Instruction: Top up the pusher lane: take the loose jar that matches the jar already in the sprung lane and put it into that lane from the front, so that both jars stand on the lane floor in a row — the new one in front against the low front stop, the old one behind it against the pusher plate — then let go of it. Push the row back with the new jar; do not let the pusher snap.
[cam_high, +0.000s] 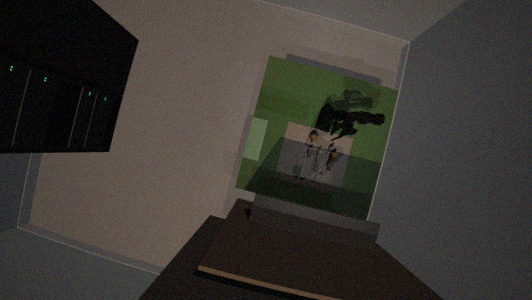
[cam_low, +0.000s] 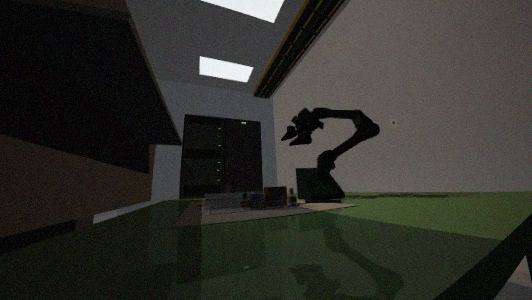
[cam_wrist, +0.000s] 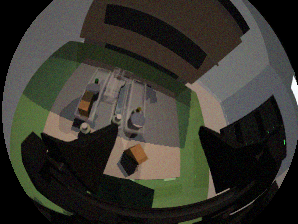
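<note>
My gripper (cam_wrist: 160, 129) (cam_low: 295, 135) (cam_high: 326, 125) is open and empty, and hangs high above the table, pointing down at the mat. A loose orange and black block stands on the beige mat (cam_wrist: 166, 165) (cam_high: 290, 165) in front of the grey lane rack (cam_wrist: 160, 112) (cam_low: 225, 201), roughly below my fingers. Orange-brown blocks stand farther back in the rack, to the left in the wrist view. The pusher plate and front stop are too small to make out.
Two small pale-topped jars (cam_wrist: 119, 119) (cam_wrist: 133, 121) stand near the rack's front. The green table (cam_high: 295, 90) (cam_low: 400, 225) carries the mat and rack. A dark cabinet (cam_low: 220, 155) stands behind, and a dark brown shelf unit (cam_high: 300, 250) lies beyond the rack.
</note>
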